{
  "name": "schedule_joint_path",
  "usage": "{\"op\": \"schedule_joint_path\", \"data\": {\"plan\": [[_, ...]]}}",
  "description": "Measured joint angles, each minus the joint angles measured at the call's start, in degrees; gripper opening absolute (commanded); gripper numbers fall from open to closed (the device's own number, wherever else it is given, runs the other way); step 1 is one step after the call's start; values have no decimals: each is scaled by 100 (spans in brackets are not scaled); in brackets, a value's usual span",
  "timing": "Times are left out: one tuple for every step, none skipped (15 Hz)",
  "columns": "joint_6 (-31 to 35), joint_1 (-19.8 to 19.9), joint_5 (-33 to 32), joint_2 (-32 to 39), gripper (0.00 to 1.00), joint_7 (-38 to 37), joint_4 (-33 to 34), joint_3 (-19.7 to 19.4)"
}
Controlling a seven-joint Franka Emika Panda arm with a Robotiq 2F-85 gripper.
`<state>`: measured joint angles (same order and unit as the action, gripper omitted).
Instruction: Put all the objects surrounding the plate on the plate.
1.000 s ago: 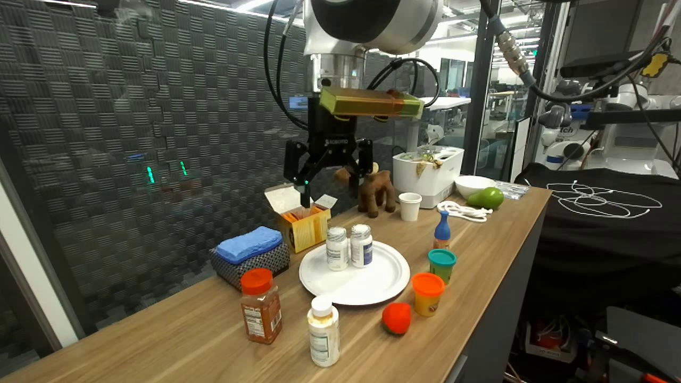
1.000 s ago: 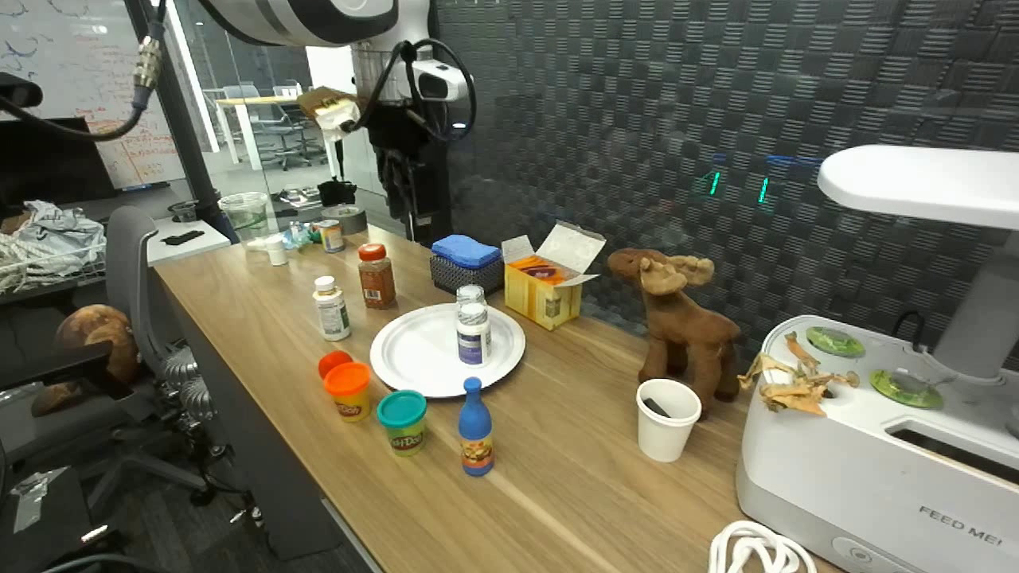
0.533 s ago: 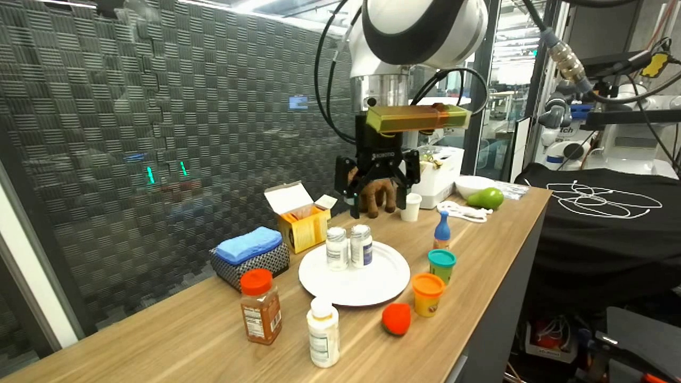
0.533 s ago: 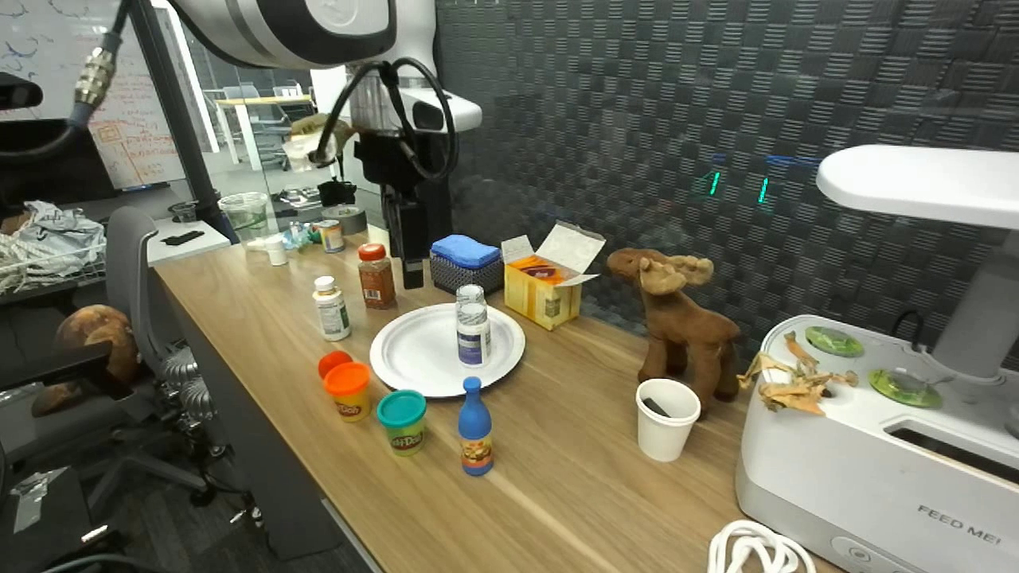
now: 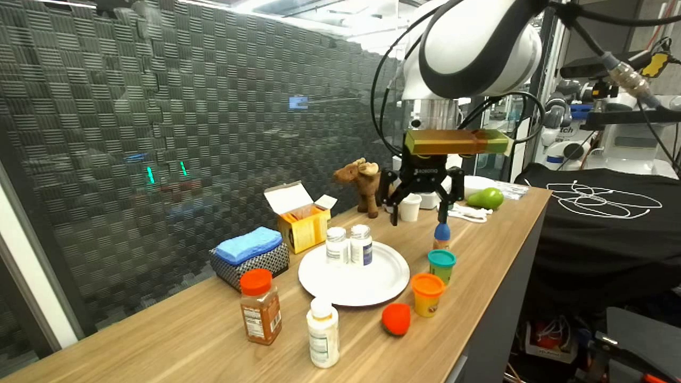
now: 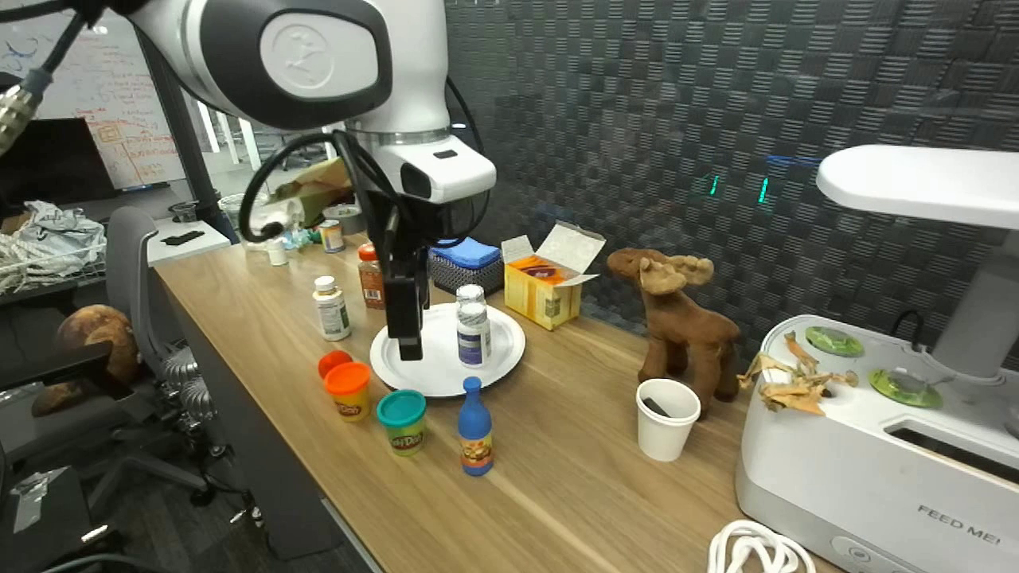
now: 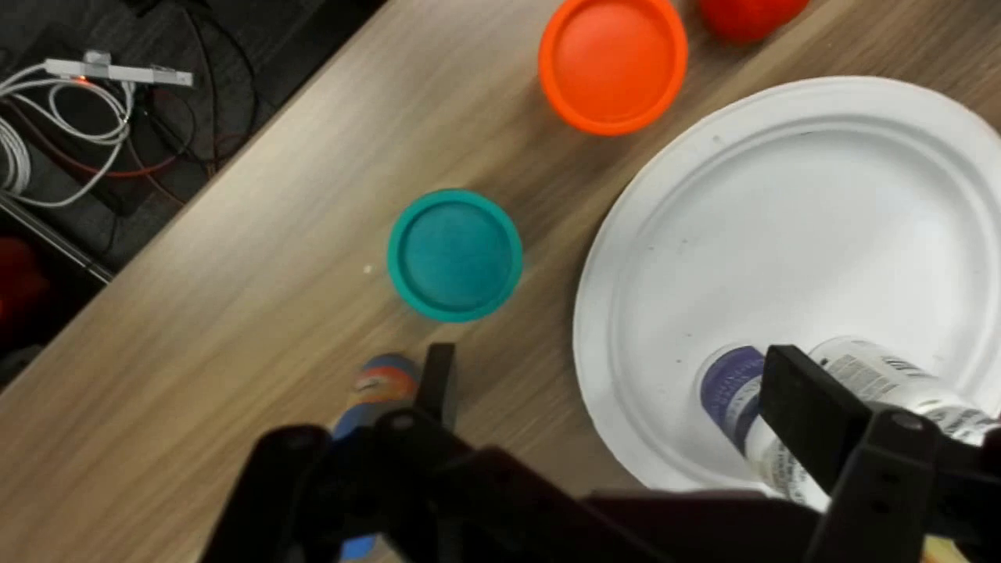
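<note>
Robotiq gripper (image 5: 418,217) spread wide, nothing held; likely at pick step, two pill bottles (image 5: 362,247) on plate (image 5: 370,290).
Next: probably centre over teal-lidded Play-Doh tub (image 6: 404,422), lower, grip.

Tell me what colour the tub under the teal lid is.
Green. The tub shows best in an exterior view; the wrist view shows only its teal lid.

In an exterior view, the camera looks obliquely down along the worktop (image 5: 175,340), brown jar (image 5: 260,311) near, textured wall (image 5: 175,133) at left. In an exterior view, it faces the reverse way, white appliance (image 6: 868,465) near, wall at right. Both share the plate (image 5: 372,289). The wrist view, closest, faces steeply downward past the end effector (image 7: 614,375) onto the teal-lidded cup (image 7: 455,256).
</note>
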<state>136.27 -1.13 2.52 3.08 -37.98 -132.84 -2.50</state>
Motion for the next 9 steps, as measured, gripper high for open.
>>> {"op": "schedule_joint_path", "data": {"plan": [[67, 55, 9, -2, 100, -92, -91, -19], [105, 103, 30, 2, 100, -150, -171, -35], [127, 143, 40, 12, 100, -206, -235, -50], [130, 174, 40, 29, 100, -276, -286, -63], [130, 197, 40, 53, 100, -347, -318, -69], [128, 210, 40, 84, 100, -416, -337, -74], [125, 217, 40, 125, 100, -479, -341, -75], [125, 220, 40, 169, 100, -525, -341, -76], [125, 223, 45, 216, 100, -549, -340, -76]]}}
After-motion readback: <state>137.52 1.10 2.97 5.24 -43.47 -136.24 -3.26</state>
